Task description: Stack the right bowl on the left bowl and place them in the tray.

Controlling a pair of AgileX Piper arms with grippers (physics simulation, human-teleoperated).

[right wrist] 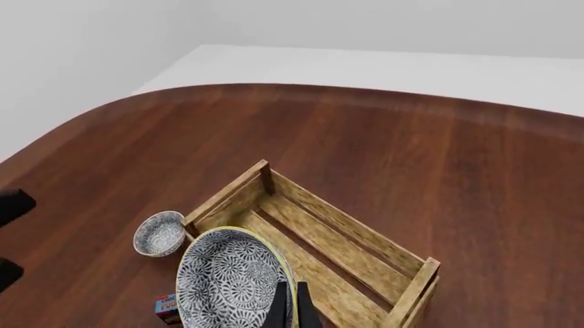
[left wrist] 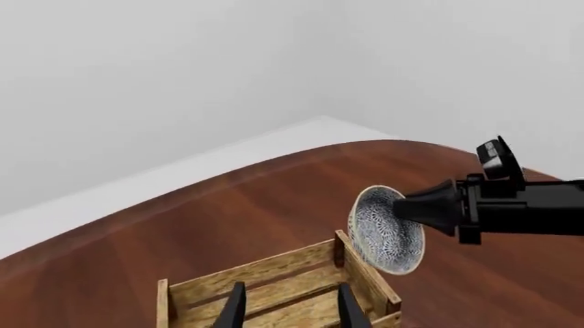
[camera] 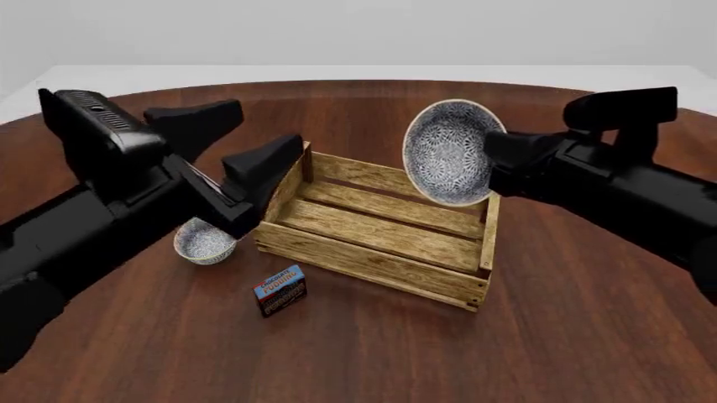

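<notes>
R gripper (camera: 501,161) is clamped on the rim of the right bowl (camera: 451,153), holding it tilted on edge in the air above the far right corner of the tray (camera: 375,252). L gripper (camera: 230,147) has its fingers spread w/ nothing between them, hovering over the tray's left end. Left bowl (camera: 205,242) sits upright on the table (camera: 583,336), just beside the tray's left side. Small red-and-blue box (camera: 281,290) lies near the tray's front left corner, not touching it.

small red-and-blue box (camera: 281,290) standing on its edge, dark wooden table (camera: 583,336)
</notes>
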